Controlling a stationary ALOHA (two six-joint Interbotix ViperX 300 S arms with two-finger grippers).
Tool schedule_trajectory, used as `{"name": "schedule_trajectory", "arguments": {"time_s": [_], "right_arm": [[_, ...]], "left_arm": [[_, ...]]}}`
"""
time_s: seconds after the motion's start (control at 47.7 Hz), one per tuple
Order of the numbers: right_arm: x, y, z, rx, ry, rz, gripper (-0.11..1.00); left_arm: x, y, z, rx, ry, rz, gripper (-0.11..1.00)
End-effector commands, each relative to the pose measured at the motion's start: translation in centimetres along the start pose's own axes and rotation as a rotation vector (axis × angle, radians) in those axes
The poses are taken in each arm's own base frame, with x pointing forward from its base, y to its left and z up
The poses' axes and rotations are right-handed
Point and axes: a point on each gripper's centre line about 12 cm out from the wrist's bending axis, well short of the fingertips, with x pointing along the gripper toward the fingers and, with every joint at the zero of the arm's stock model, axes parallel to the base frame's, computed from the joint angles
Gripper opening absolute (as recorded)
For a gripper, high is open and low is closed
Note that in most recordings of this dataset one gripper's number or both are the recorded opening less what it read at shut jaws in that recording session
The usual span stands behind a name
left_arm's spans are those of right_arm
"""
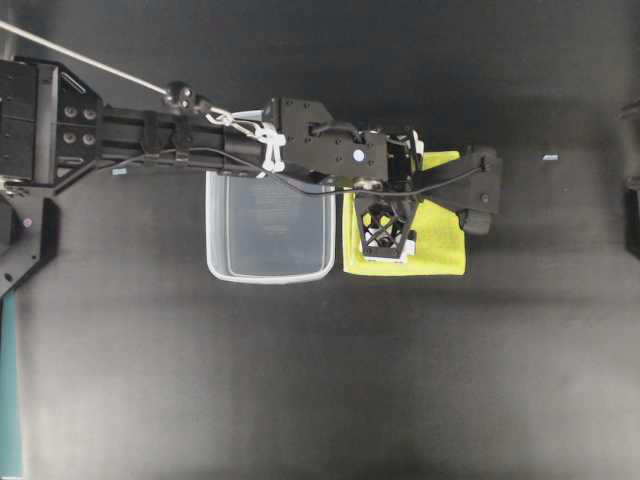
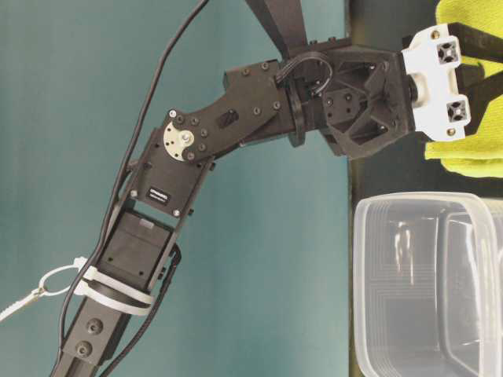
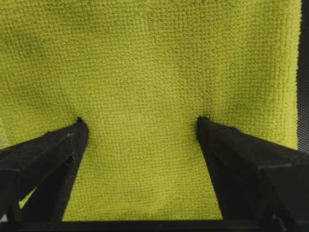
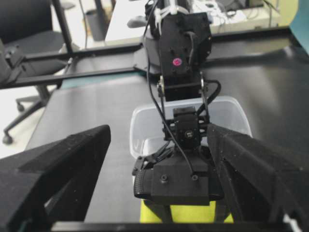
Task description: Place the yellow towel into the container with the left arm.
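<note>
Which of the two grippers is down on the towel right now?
The left gripper: its open fingers press into the yellow towel beside the container. The right gripper only looks on from a distance, open, holding nothing.

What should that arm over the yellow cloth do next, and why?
Probably close its fingers. The left gripper is open, both fingertips pressing dimples into the yellow towel, which lies flat beside the container. Pinching a fold would likely let it lift.
</note>
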Motion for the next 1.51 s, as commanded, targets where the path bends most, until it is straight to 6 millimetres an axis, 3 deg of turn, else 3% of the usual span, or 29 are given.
{"name": "schedule_trajectory", "arguments": {"time_s": [0.0,0.084,0.147,0.294,0.377,0.44,0.545,0.671,0.86,0.922,0.985,1.195,1.488], "right_arm": [[0.0,0.0,0.5,0.0,-0.015,0.0,0.78],[-0.1,0.0,0.5,0.0,-0.017,0.0,0.78],[-0.1,0.0,0.5,0.0,-0.017,0.0,0.78],[-0.1,0.0,0.5,0.0,-0.018,0.0,0.78],[-0.1,0.0,0.6,0.0,-0.022,0.0,0.78],[-0.1,0.0,0.6,0.0,-0.022,0.0,0.78],[-0.2,0.0,0.7,0.002,-0.029,0.001,0.78],[-0.3,0.1,0.9,0.005,-0.035,0.002,0.78],[-0.3,0.1,0.9,0.008,-0.037,0.003,0.78],[-0.3,0.1,0.9,0.009,-0.037,0.005,0.78],[-0.3,0.1,0.7,0.009,-0.031,0.003,0.78],[-0.1,0.1,0.5,0.014,-0.023,0.003,0.78],[0.0,0.0,0.0,0.043,-0.009,0.004,0.78]], "left_arm": [[1.0,-0.1,-0.8,-0.002,0.038,-0.004,0.9],[0.8,-0.6,-0.9,0.007,0.056,-0.009,0.86],[0.8,-1.1,-0.9,0.014,0.069,-0.013,0.77],[0.0,-2.0,-0.1,0.037,0.043,-0.015,0.38],[-1.4,-1.9,0.9,0.04,0.006,-0.01,0.16],[-3.0,-1.7,1.8,0.037,-0.028,-0.003,0.07],[-6.9,-1.2,3.2,0.037,-0.087,0.008,0.07],[-13.8,0.3,4.1,0.012,-0.139,0.026,0.07],[-23.1,1.6,1.4,-0.022,-0.104,0.033,0.07],[-24.4,1.7,0.2,-0.03,-0.09,0.035,0.07],[-24.7,1.7,-1.2,-0.037,-0.076,0.033,0.07],[-22.5,0.9,-6.4,-0.045,-0.027,0.025,0.07],[-18.6,0.2,-9.9,-0.031,-0.041,0.027,0.07]]}}
